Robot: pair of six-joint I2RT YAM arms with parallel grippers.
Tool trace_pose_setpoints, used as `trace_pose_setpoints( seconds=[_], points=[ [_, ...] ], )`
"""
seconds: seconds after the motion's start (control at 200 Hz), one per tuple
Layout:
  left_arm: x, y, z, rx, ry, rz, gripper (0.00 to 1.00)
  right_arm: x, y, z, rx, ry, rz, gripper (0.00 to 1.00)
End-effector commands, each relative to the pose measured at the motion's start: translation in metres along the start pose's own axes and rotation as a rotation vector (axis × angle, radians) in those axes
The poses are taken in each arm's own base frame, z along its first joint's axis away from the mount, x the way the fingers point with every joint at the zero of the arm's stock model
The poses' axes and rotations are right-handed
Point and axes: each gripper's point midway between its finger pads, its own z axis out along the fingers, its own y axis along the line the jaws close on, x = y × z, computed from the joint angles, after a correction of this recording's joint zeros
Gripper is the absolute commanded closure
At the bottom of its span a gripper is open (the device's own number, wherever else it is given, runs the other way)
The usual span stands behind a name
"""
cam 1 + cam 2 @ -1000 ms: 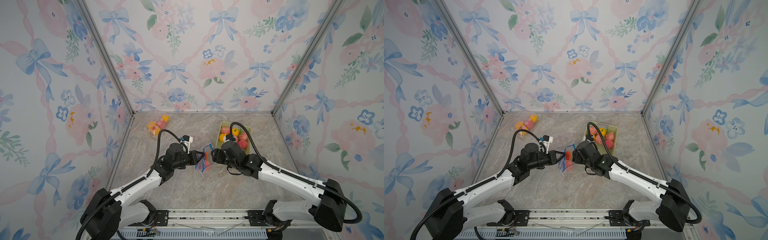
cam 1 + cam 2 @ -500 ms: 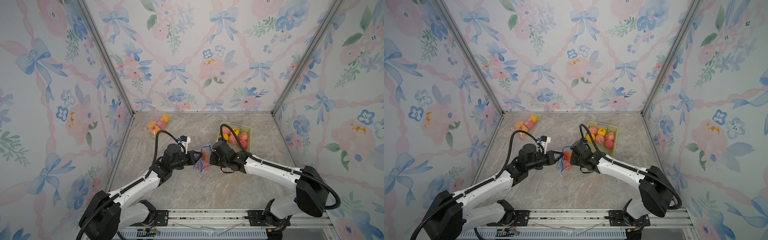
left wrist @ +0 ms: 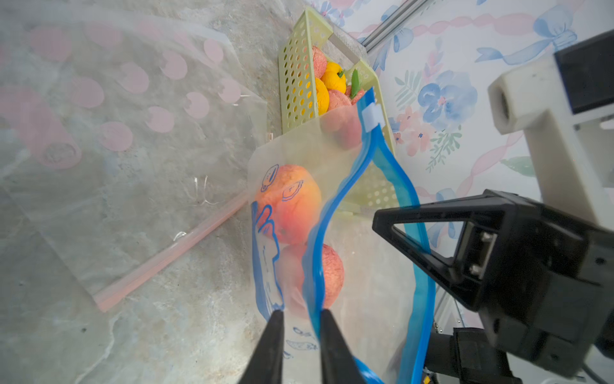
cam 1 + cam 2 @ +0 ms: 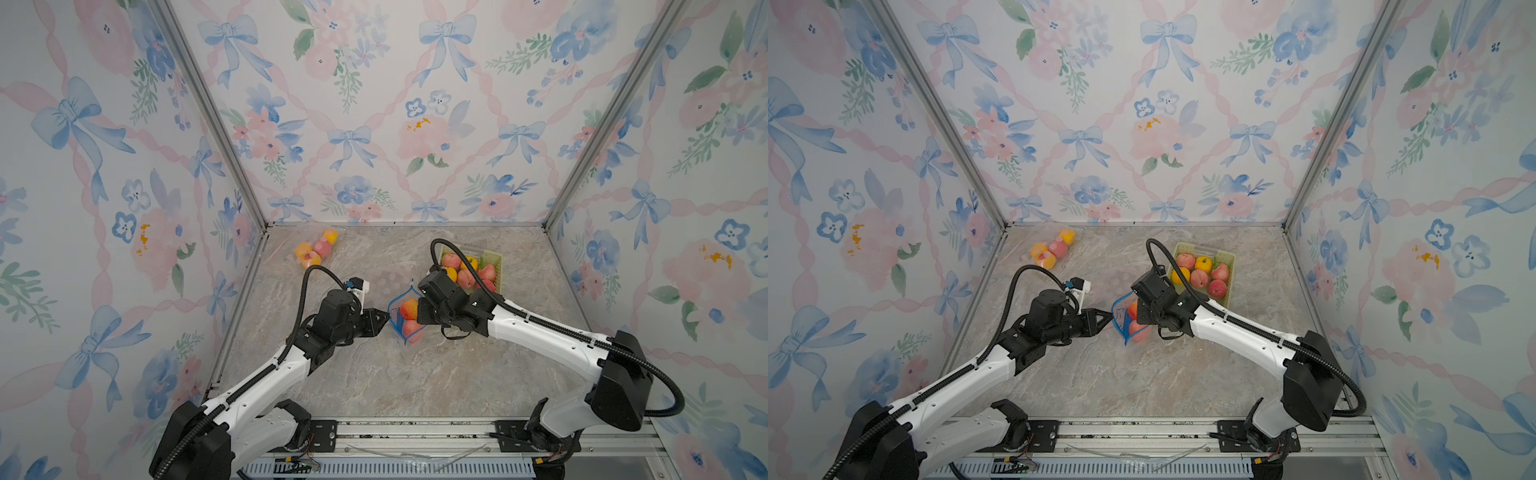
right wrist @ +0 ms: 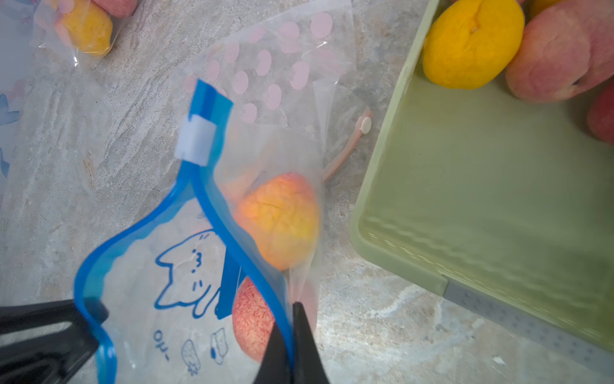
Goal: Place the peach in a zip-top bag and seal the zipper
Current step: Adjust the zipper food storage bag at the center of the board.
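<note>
The zip-top bag [image 4: 405, 322] [image 4: 1128, 322], clear with a blue zipper rim and a cat drawing, stands mouth-open between both arms. Two peaches [image 3: 292, 202] [image 5: 282, 219] lie inside it. My right gripper [image 5: 290, 332] is shut, pinching one side of the blue rim. My left gripper [image 3: 301, 329] [image 4: 385, 318] is open, with the opposite rim strip loose in the gap by one finger [image 3: 329, 335]. The white slider [image 5: 196, 141] sits at the far end of the zipper, and the mouth gapes below it.
A green basket [image 4: 498, 266] [image 4: 1231, 270] with peaches and oranges stands just behind the right arm. An empty pink-dotted bag [image 3: 133, 116] lies flat behind the held bag. A filled bag of fruit [image 4: 316, 249] rests in the back left corner.
My right gripper has come in and shut on its side of the bag's rim. My left gripper, shut on the other side before, has opened.
</note>
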Motion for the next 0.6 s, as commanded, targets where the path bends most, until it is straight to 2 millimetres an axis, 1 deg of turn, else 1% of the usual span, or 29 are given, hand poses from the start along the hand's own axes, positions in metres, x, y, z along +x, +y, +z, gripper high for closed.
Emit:
trace_pose_setpoints(
  seconds=[0.0,0.05,0.125,0.18,0.275,0.285,0.295,0.45,0.59],
  points=[
    [-0.008,-0.017,-0.006,0.044,0.023,0.064,0.48,0.005,-0.002,-0.001,0.062,0.027,-0.076,1.0],
    [-0.013,-0.019,-0.009,0.035,0.013,0.079,0.41,0.004,0.001,-0.001,0.056,0.026,-0.077,1.0],
    [-0.021,-0.022,-0.013,0.012,-0.006,0.106,0.35,0.004,0.004,-0.001,0.049,0.026,-0.078,1.0],
    [-0.021,-0.02,-0.014,-0.008,-0.008,0.116,0.32,0.003,0.006,-0.002,0.043,0.021,-0.078,1.0],
    [-0.017,-0.022,-0.011,-0.012,0.001,0.122,0.28,0.003,0.008,-0.003,0.037,0.017,-0.076,1.0],
    [-0.025,-0.029,-0.014,-0.004,-0.02,0.129,0.28,0.002,0.008,-0.003,0.035,0.016,-0.076,1.0],
    [-0.027,-0.031,-0.013,-0.005,-0.024,0.132,0.28,0.002,0.008,-0.003,0.034,0.015,-0.076,1.0],
    [-0.017,-0.037,0.004,-0.036,0.011,0.154,0.23,0.003,0.014,-0.002,0.01,0.011,-0.07,1.0],
    [-0.02,-0.044,0.018,-0.044,0.006,0.168,0.2,0.004,0.015,-0.001,0.008,0.013,-0.074,1.0]
  ],
)
